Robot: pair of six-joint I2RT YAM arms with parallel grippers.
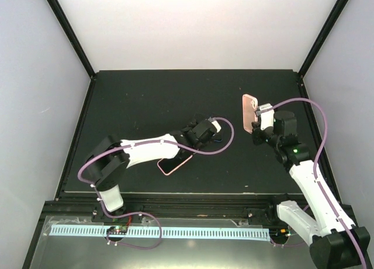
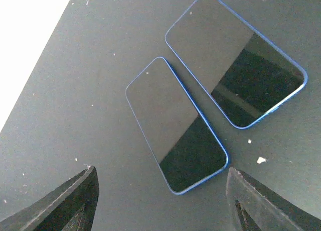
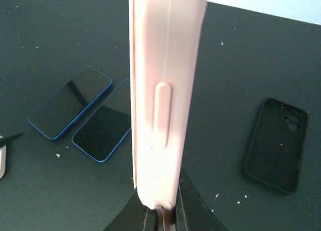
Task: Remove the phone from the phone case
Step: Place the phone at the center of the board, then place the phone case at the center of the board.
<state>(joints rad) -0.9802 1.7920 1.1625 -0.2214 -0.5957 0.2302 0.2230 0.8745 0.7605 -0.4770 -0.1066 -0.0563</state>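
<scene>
Pink case (image 3: 165, 90): held off the table (image 1: 146, 99), upright, edge-on to the R wrist cam, side button bump visible. R gripper (image 3: 163, 208) pinches its lower end, fingers pressed tight on either side. Top view: case sits over the R side of the table, flat face toward the cam. Cannot tell whether anything is inside it.

Blue phone (image 2: 173, 125): flat on the table, screen up, blue rim. It lies below the L gripper (image 2: 160, 171), approx. between the two fingers, nothing touching it. L gripper spread wide, holding nothing.

Second blue phone (image 2: 235, 60): also flat, screen up, just beside the first, approx. parallel, narrow gap along the long edges.

Black case (image 3: 276, 145): empty, open side up, flat on the table, well apart from both phones, on the other side of the pink case in the R wrist view.

Top view also shows a dark slab w/ pink rim (image 1: 175, 164), flat near the table's front edge, partly under the L arm.
</scene>
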